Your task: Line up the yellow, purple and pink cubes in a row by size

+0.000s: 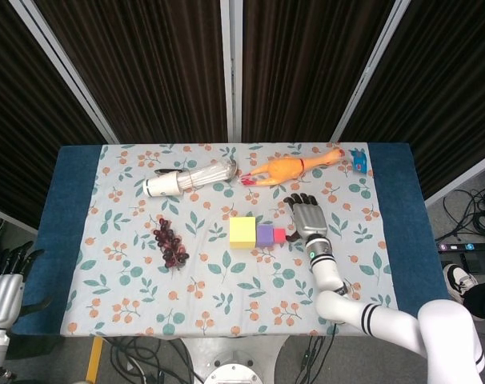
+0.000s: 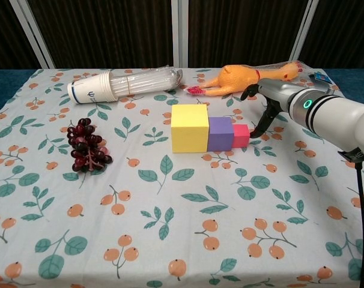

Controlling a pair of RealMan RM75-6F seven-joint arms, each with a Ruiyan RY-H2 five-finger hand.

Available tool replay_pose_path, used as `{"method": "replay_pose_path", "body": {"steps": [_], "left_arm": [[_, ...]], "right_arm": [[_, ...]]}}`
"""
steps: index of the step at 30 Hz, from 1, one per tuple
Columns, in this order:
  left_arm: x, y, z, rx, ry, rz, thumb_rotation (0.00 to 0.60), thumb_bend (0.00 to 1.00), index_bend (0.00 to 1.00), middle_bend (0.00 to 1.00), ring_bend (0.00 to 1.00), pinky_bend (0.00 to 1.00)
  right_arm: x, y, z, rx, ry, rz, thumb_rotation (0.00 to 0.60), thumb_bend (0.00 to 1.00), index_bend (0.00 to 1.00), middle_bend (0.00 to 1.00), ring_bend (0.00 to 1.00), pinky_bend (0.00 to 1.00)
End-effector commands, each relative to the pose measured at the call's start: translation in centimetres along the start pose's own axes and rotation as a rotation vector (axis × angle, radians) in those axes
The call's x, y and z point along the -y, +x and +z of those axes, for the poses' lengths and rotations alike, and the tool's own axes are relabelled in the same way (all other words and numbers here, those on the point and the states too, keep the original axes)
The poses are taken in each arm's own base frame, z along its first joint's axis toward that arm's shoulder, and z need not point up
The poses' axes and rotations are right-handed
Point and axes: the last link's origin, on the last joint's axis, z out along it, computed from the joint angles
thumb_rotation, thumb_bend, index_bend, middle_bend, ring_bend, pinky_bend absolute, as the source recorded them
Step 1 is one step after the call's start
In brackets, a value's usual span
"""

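Three cubes stand touching in a row at the table's middle: a large yellow cube [image 1: 242, 232] [image 2: 190, 128], a medium purple cube [image 1: 264, 234] [image 2: 220, 133], and a small pink cube [image 1: 279, 234] [image 2: 240, 135]. My right hand [image 1: 307, 218] [image 2: 267, 103] is just to the right of the pink cube, fingers spread and pointing forward, with a fingertip [image 2: 253, 133] at the pink cube's right side. It holds nothing. My left hand [image 1: 4, 288] hangs off the table's left edge with fingers apart, empty.
A rubber chicken [image 1: 291, 168] [image 2: 248, 78] lies behind the cubes, close to my right hand. A sleeve of paper cups [image 1: 190, 178] [image 2: 125, 84] lies at the back left. A bunch of dark grapes [image 1: 169, 242] [image 2: 86, 145] sits left of the cubes.
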Motion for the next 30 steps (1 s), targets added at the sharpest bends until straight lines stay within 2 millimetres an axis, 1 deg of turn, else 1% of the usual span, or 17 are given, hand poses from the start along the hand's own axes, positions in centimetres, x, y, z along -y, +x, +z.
{"method": "replay_pose_path", "body": {"steps": [1, 4, 7, 9, 12, 16, 19, 20, 22, 23, 25, 28, 30], "left_arm": [[0.0, 0.0, 0.0, 0.0, -0.001, 0.0, 0.6, 0.16, 0.23, 0.16, 0.1, 0.05], [0.0, 0.0, 0.0, 0.0, 0.0, 0.0, 0.6, 0.16, 0.23, 0.16, 0.1, 0.05], [0.0, 0.0, 0.0, 0.0, 0.0, -0.001, 0.6, 0.16, 0.23, 0.16, 0.1, 0.05], [0.0, 0.0, 0.0, -0.002, -0.001, -0.003, 0.6, 0.16, 0.23, 0.16, 0.1, 0.05], [-0.1, 0.0, 0.1, -0.006, -0.004, -0.005, 0.6, 0.16, 0.23, 0.16, 0.1, 0.05], [-0.2, 0.1, 0.3, -0.015, -0.01, -0.007, 0.6, 0.16, 0.23, 0.16, 0.1, 0.05], [-0.3, 0.1, 0.4, -0.021, -0.016, -0.008, 0.6, 0.16, 0.23, 0.16, 0.1, 0.05], [-0.4, 0.1, 0.4, -0.021, -0.019, -0.007, 0.6, 0.16, 0.23, 0.16, 0.1, 0.05], [-0.5, 0.2, 0.5, -0.024, -0.023, -0.007, 0.6, 0.16, 0.23, 0.16, 0.1, 0.05], [-0.6, 0.2, 0.6, -0.028, -0.022, -0.007, 0.6, 0.16, 0.23, 0.16, 0.1, 0.05], [-0.7, 0.3, 0.6, -0.036, -0.023, -0.003, 0.6, 0.16, 0.23, 0.16, 0.1, 0.05], [-0.9, 0.4, 0.7, -0.044, -0.022, 0.001, 0.6, 0.16, 0.23, 0.16, 0.1, 0.05], [-1.0, 0.5, 0.7, -0.047, -0.022, 0.003, 0.6, 0.16, 0.23, 0.16, 0.1, 0.05]], "right_arm": [[0.2, 0.0, 0.0, -0.001, 0.004, 0.0, 0.6, 0.04, 0.17, 0.08, 0.0, 0.0], [0.2, 0.0, -0.1, -0.003, 0.005, -0.008, 0.6, 0.04, 0.17, 0.08, 0.0, 0.0], [-0.4, 0.3, -0.4, -0.013, 0.001, -0.015, 0.6, 0.04, 0.17, 0.08, 0.0, 0.0], [-1.2, 0.8, -1.0, -0.031, -0.003, -0.024, 0.6, 0.05, 0.17, 0.08, 0.0, 0.0], [-2.9, 2.1, -2.5, -0.083, -0.001, -0.037, 0.6, 0.06, 0.17, 0.08, 0.0, 0.0], [-5.6, 4.2, -5.6, -0.149, 0.027, -0.016, 0.6, 0.16, 0.17, 0.08, 0.0, 0.0], [-8.2, 5.7, -8.7, -0.188, 0.051, 0.01, 0.6, 0.18, 0.17, 0.09, 0.0, 0.0], [-9.2, 6.2, -10.0, -0.206, 0.06, 0.019, 0.6, 0.19, 0.17, 0.09, 0.0, 0.0], [-10.8, 6.8, -12.0, -0.237, 0.07, 0.032, 0.6, 0.19, 0.17, 0.09, 0.0, 0.0], [-11.7, 7.0, -13.4, -0.26, 0.083, 0.041, 0.6, 0.19, 0.17, 0.09, 0.0, 0.0], [-13.4, 7.2, -15.8, -0.302, 0.087, 0.057, 0.6, 0.19, 0.16, 0.09, 0.0, 0.0], [-15.4, 7.0, -18.9, -0.364, 0.087, 0.081, 0.6, 0.19, 0.15, 0.09, 0.0, 0.0], [-16.4, 6.8, -20.6, -0.391, 0.08, 0.104, 0.6, 0.19, 0.15, 0.09, 0.0, 0.0]]}}
